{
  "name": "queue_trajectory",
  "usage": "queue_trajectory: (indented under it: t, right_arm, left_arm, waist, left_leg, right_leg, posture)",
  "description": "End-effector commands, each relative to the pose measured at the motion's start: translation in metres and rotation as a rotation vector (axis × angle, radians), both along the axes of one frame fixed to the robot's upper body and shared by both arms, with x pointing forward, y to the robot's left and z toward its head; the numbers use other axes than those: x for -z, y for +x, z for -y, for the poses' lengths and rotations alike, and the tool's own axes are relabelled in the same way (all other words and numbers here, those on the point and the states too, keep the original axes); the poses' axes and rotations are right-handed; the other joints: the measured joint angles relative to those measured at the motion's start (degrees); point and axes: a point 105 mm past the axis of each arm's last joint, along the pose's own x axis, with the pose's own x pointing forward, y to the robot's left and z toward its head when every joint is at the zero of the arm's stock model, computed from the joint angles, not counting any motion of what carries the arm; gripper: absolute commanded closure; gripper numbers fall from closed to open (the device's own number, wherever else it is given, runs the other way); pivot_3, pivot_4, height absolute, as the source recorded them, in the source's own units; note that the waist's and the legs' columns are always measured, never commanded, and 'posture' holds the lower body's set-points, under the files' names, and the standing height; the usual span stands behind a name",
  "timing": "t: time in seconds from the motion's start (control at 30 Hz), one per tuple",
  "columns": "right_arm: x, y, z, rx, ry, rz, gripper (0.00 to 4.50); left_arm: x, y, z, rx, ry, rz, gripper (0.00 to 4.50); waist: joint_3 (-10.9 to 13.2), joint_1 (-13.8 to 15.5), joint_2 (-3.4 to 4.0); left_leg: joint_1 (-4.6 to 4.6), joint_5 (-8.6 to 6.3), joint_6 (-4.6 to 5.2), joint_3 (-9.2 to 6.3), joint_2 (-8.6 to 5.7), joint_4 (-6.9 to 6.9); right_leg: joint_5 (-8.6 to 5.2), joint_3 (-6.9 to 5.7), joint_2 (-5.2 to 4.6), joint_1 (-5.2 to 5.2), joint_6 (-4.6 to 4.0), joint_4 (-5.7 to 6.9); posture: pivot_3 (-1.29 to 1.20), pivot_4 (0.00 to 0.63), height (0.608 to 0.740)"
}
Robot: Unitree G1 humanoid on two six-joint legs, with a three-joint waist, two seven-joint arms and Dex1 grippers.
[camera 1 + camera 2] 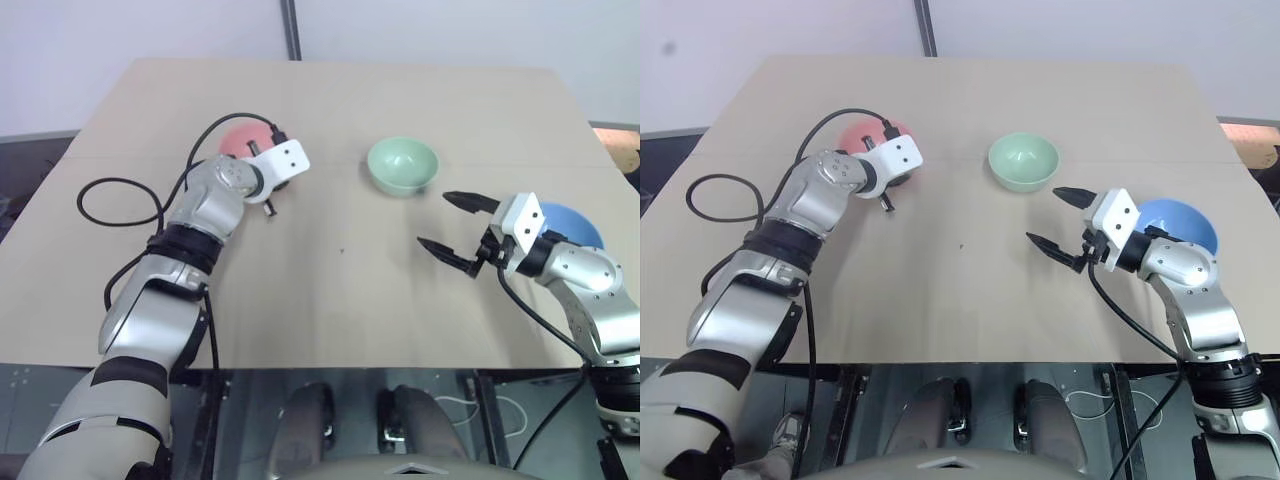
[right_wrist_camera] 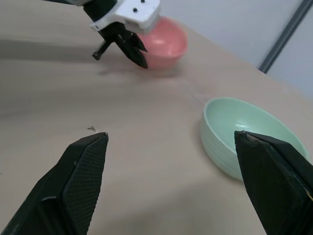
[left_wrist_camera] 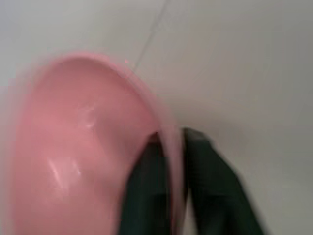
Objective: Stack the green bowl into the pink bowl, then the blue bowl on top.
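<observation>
Near the desk's middle, toward its far edge, the green bowl (image 1: 402, 165) sits upright and empty, touched by nothing. Just on its near right side hangs the right pincer (image 1: 450, 228), its two black fingers spread wide and level, holding nothing; from the right wrist view the bowl's rim lies ahead, close to one finger, not yet between them. Behind that arm, at the desk's right edge, the blue bowl (image 1: 1178, 222) waits, partly hidden by the wrist. Well apart on the left, the pink bowl (image 1: 243, 140) rests on the tan desk (image 1: 330, 300), and the left pincer (image 2: 133, 48) has closed on its rim: the left wrist view shows one finger inside the wall and one outside, pinching the edge. Judging by this, the first step is in hand, with the pink bowl being drawn toward the middle and the green one staying in place. The next move calls for the left pincer to keep the pink rim between its fingers, lift, and carry the bowl across to the green one; a shallow pinch could let the smooth bowl tip.
</observation>
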Motion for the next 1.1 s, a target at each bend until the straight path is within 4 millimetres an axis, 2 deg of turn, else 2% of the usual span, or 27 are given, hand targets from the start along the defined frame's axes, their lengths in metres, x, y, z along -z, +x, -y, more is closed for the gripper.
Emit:
queue_trajectory:
  t: [0.03, 0.13, 0.17, 0.23, 0.3, 0.4, 0.43, 0.47, 0.5, 0.6, 0.7, 0.77, 0.9, 0.93, 0.97, 1.03, 1.1]
  right_arm:
    - [-0.015, -0.009, 0.007, 0.036, -0.001, 0.073, 0.0]
    - [-0.013, -0.015, 0.015, 0.086, 0.007, 0.071, 0.0]
    - [-0.012, -0.016, 0.017, 0.099, 0.011, 0.068, 0.0]
    - [-0.006, -0.023, 0.023, 0.124, 0.002, 0.048, 0.0]
    - [-0.002, -0.027, 0.028, 0.154, 0.0, 0.031, 0.0]
    - [-0.001, -0.028, 0.031, 0.173, 0.007, 0.022, 0.0]
    - [-0.001, -0.028, 0.032, 0.181, 0.016, 0.018, 0.0]
    - [-0.001, -0.028, 0.032, 0.185, 0.022, 0.016, 0.0]
    - [-0.001, -0.028, 0.032, 0.187, 0.025, 0.018, 0.0]
    - [-0.004, -0.027, 0.029, 0.18, 0.032, 0.034, 0.0]
    - [-0.01, -0.023, 0.022, 0.168, 0.032, 0.06, 0.0]
    - [-0.015, -0.015, 0.017, 0.179, -0.024, 0.095, 0.0]
    - [-0.025, 0.008, 0.005, 0.185, -0.144, 0.16, 0.0]
    - [-0.026, 0.015, 0.001, 0.167, -0.165, 0.17, 0.0]
    - [-0.026, 0.021, -0.002, 0.151, -0.191, 0.179, 0.0]
    - [-0.022, 0.042, -0.006, 0.146, -0.267, 0.19, 0.0]
    - [-0.016, 0.064, -0.008, 0.146, -0.335, 0.19, 0.0]
  left_arm:
    - [-0.023, -0.025, 0.035, 0.247, -0.141, -0.047, 4.48]
    - [-0.028, -0.096, 0.062, 0.656, -0.226, -0.168, 4.48]
    - [-0.026, -0.114, 0.063, 0.728, -0.234, -0.22, 4.48]
    - [-0.013, -0.134, 0.055, 0.791, -0.171, -0.281, 4.48]
    - [-0.004, -0.137, 0.051, 0.796, -0.123, -0.291, 4.48]
    - [0.001, -0.131, 0.052, 0.771, -0.102, -0.28, 4.48]
    - [0.004, -0.13, 0.052, 0.767, -0.083, -0.28, 3.7]
    - [0.006, -0.131, 0.051, 0.77, -0.065, -0.281, 3.47]
    - [0.007, -0.131, 0.051, 0.776, -0.058, -0.281, 3.04]
    - [0.004, -0.132, 0.054, 0.785, -0.062, -0.248, 1.56]
    - [-0.009, -0.131, 0.06, 0.787, -0.12, -0.19, 0.18]
    - [-0.026, -0.134, 0.059, 0.778, -0.223, -0.163, 0.18]
    - [-0.052, -0.142, 0.037, 0.693, -0.413, -0.17, 0.18]
    - [-0.063, -0.145, 0.035, 0.69, -0.507, -0.138, 0.18]
    - [-0.075, -0.145, 0.032, 0.682, -0.59, -0.069, 0.18]
    - [-0.099, -0.136, 0.015, 0.587, -0.695, 0.214, 0.18]
    - [-0.09, -0.139, 0.007, 0.58, -0.718, 0.143, 0.18]
  waist:
    - [0.0, -0.02, 0.0]
    - [0.01, -0.81, 0.02]
    - [0.01, -1.02, 0.02]
    - [0.01, -1.25, 0.04]
    - [0.0, -1.25, 0.06]
    - [0.0, -1.21, 0.06]
    - [-0.01, -1.2, 0.07]
    - [-0.01, -1.19, 0.07]
    - [-0.01, -1.17, 0.07]
    - [-0.02, -1.14, 0.06]
    - [-0.01, -1.11, 0.06]
    - [-0.01, -1.33, 0.06]
    - [0.01, -2.02, 0.08]
    - [0.01, -1.9, 0.08]
    - [0.01, -1.81, 0.09]
    - [0.01, -1.48, 0.08]
    - [0.0, -1.35, 0.02]
  left_leg:
    - [-0.01, 0.0, 0.0, 0.0, 0.0, 0.0]
    - [0.01, -0.01, -0.01, 0.02, 0.03, -0.03]
    - [0.03, -0.01, -0.02, 0.02, 0.04, -0.06]
    - [0.04, -0.01, -0.03, 0.0, 0.05, -0.05]
    - [0.21, 0.01, -0.05, 0.0, 0.04, -0.03]
    - [0.31, 0.05, -0.06, -0.03, 0.04, 0.01]
    - [0.34, 0.08, 0.06, -0.05, 0.04, 0.08]
    - [0.38, 0.06, 0.24, -0.05, 0.03, 0.08]
    - [0.37, 0.08, 0.29, -0.05, 0.03, 0.09]
    - [0.33, 0.1, 0.3, -0.06, 0.02, 0.11]
    - [0.25, 0.22, 0.1, -0.1, 0.02, 0.08]
    - [0.16, 0.23, 0.09, -0.08, 0.02, 0.06]
    - [0.19, 0.23, 0.07, 0.03, 0.06, 0.03]
    - [0.22, 0.24, 0.06, 0.01, 0.07, 0.0]
    - [0.24, 0.24, 0.05, -0.01, 0.06, 0.0]
    - [0.27, 0.24, 0.06, -0.03, 0.05, 0.01]
    - [0.26, 0.24, 0.07, -0.03, 0.02, 0.06]
  right_leg:
    - [0.01, 0.0, 0.0, -0.01, -0.01, 0.0]
    - [0.01, 0.05, -0.02, -0.01, -0.03, -0.02]
    - [0.01, 0.05, -0.04, 0.01, -0.04, -0.03]
    - [0.01, 0.05, -0.04, 0.01, -0.04, -0.01]
    - [0.0, 0.04, -0.02, 0.14, -0.04, 0.05]
    - [-0.12, 0.03, 0.03, 0.25, 0.21, 0.07]
    - [-0.09, 0.03, 0.03, 0.29, 0.25, 0.11]
    - [-0.05, 0.04, 0.02, 0.35, 0.29, 0.11]
    - [-0.02, 0.04, 0.01, 0.35, 0.3, 0.11]
    - [0.01, 0.04, 0.02, 0.34, 0.31, 0.1]
    - [0.0, 0.04, 0.05, 0.28, 0.29, 0.08]
    - [0.0, 0.08, 0.07, 0.19, 0.29, 0.05]
    - [-0.01, 0.17, 0.09, 0.1, 0.3, 0.08]
    - [-0.01, 0.15, 0.1, 0.11, 0.3, 0.08]
    - [-0.01, 0.13, 0.11, 0.13, 0.3, 0.08]
    - [-0.01, 0.11, 0.09, 0.18, 0.3, 0.07]
    - [0.01, 0.11, 0.06, 0.23, 0.31, 0.07]
  posture:
    - [0.0, 0.15, 0.74]
    - [0.0, 0.15, 0.74]
    - [0.0, 0.15, 0.74]
    - [0.0, 0.15, 0.74]
    - [0.0, 0.15, 0.74]
    - [0.0, 0.15, 0.74]
    - [0.0, 0.15, 0.74]
    - [0.0, 0.15, 0.74]
    - [0.0, 0.15, 0.74]
    - [0.0, 0.15, 0.74]
    - [0.0, 0.15, 0.74]
    - [0.0, 0.15, 0.74]
    - [0.0, 0.15, 0.74]
    - [0.0, 0.15, 0.74]
    - [0.0, 0.15, 0.74]
    - [0.0, 0.15, 0.74]
    - [0.0, 0.15, 0.74]
